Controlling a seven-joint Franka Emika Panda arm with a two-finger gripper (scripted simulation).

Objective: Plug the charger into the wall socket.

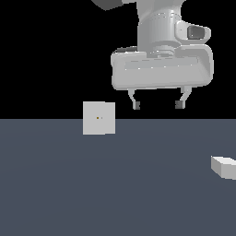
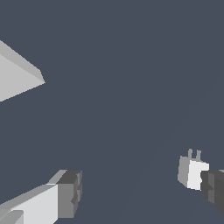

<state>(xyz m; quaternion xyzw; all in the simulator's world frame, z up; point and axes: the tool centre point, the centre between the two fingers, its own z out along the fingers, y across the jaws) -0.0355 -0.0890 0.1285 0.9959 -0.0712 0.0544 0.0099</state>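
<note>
The robot's pale grey hand (image 1: 157, 105) is hanging fingers-down and wide open, gripping nothing, above the flat slate-blue desk (image 1: 115, 193), while the small off-white block charger (image 1: 224, 167) is lying at the exterior view's right, prongs seemingly pointing sideways, well apart from the upright off-white square wall socket (image 1: 99, 118).

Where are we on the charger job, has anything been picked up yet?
Nothing looks done yet. The charger lies on the floor at the exterior view's right, apart from the wall socket, which stands upright farther left. In hand: the gripper hangs above the floor with its jaws apart and empty; in the wrist view the charger shows near one fingertip. Left: grasp it, carry it over, insert its prongs.
</note>
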